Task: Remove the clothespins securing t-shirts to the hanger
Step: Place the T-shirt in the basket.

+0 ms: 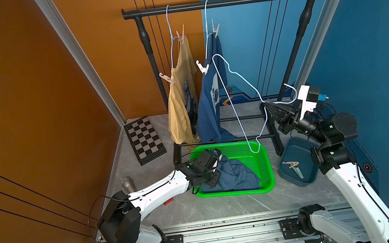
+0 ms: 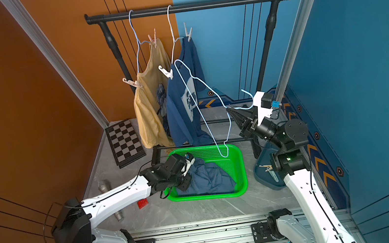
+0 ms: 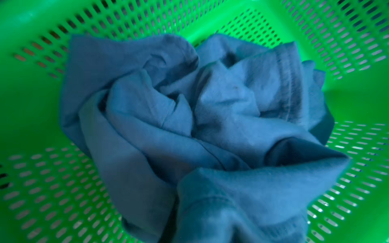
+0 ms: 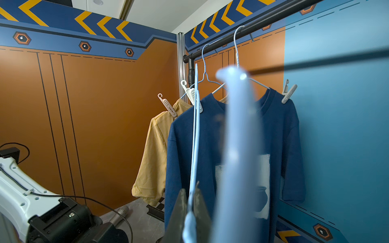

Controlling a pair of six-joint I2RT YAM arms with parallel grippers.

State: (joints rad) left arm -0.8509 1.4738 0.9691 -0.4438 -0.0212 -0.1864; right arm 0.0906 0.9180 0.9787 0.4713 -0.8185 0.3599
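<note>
The left end effector (image 1: 213,179) is hovering over the crumpled slate-blue t-shirt (image 1: 237,176) in the green mesh basket (image 1: 265,169), its opening impossible to tell; the right end effector (image 1: 270,106) is pinching a bare pale-blue wire hanger (image 1: 233,73). Farther back, light, stiff, springy pastel plastic clothespins (image 1: 203,67) are clamping the hanging t-shirts (image 1: 209,117); their flared tails look best for squeezing.

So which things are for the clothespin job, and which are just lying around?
For the job: clothespins, yellow t-shirt, navy t-shirt, blue t-shirt in the green basket, empty hanger, tub holding loose pins.
Just lying about: chessboard, silvery tube, red block.
</note>
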